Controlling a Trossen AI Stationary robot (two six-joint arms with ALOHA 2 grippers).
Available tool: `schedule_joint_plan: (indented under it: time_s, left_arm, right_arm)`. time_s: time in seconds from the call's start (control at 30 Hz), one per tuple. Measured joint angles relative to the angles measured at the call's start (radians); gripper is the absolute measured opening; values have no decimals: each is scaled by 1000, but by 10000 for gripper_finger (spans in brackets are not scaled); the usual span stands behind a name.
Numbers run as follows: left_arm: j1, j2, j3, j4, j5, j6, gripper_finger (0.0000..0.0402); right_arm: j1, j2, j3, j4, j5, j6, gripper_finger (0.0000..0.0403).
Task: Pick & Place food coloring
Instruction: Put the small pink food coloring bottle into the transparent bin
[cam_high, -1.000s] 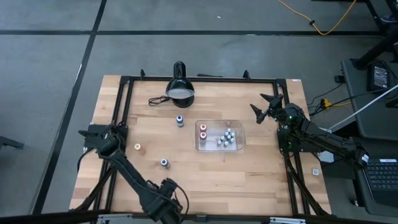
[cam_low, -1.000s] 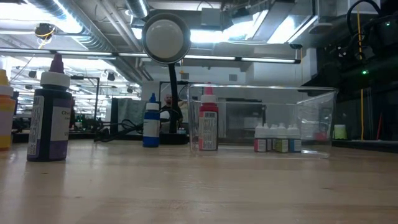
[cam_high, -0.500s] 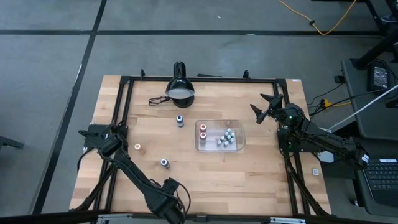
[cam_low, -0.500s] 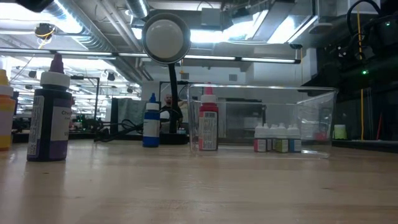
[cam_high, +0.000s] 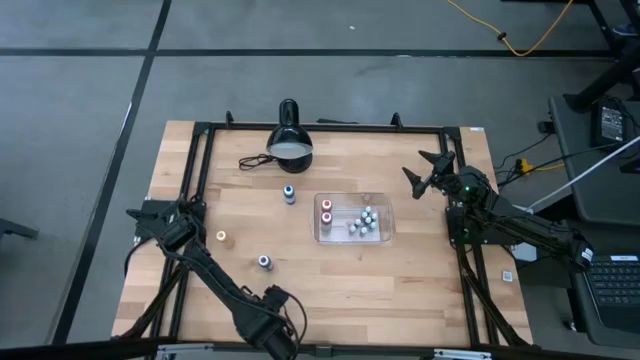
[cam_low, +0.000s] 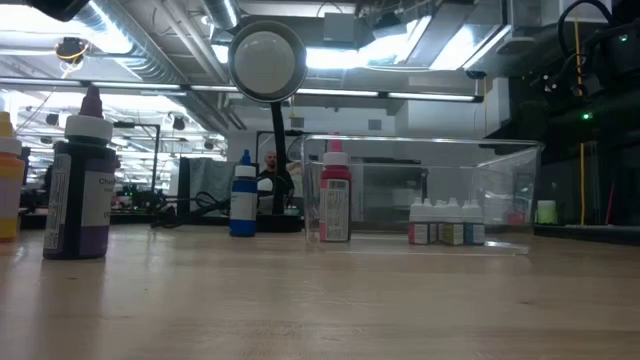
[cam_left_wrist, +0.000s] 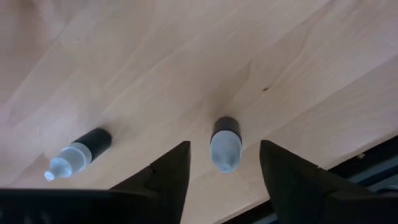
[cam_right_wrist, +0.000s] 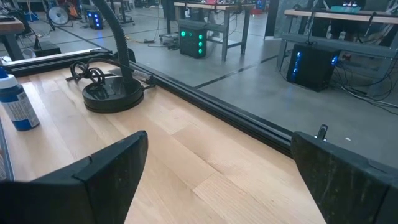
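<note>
Left wrist view shows the left gripper (cam_left_wrist: 224, 171) with fingers apart (nothing between them yet), pointing at a small dark bottle (cam_left_wrist: 224, 142) standing upright on the table (cam_left_wrist: 186, 62) near its front edge. Right gripper (cam_high: 425, 172), spread wide, waits far off.

The pale, smooth-grained wooden worktop (cam_high: 330, 265) has a matt finish; the clear rectangular plastic tray (cam_low: 500, 190) is glossy, as is the black dome-shaped lamp (cam_high: 290, 147).
</note>
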Motion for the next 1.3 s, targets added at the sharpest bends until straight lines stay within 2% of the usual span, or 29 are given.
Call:
schedule_joint_plan:
  time_s: [0.37, 0.8, 1.07, 1.3]
  left_arm:
    - [8, 0, -56, 100, 53, 22, 147]
    - [10, 0, -57, 86, 46, 25, 107]
    - [11, -1, -57, 86, 41, 44, 63]
    - [29, -6, -25, 83, 21, 88, 67]
  right_arm:
    - [0, 0, 0, 0, 0, 1, 394]
    - [0, 0, 0, 0, 0, -1, 394]
    - [0, 0, 0, 0, 0, 1, 394]
    - [0, 0, 0, 0, 0, -1, 394]
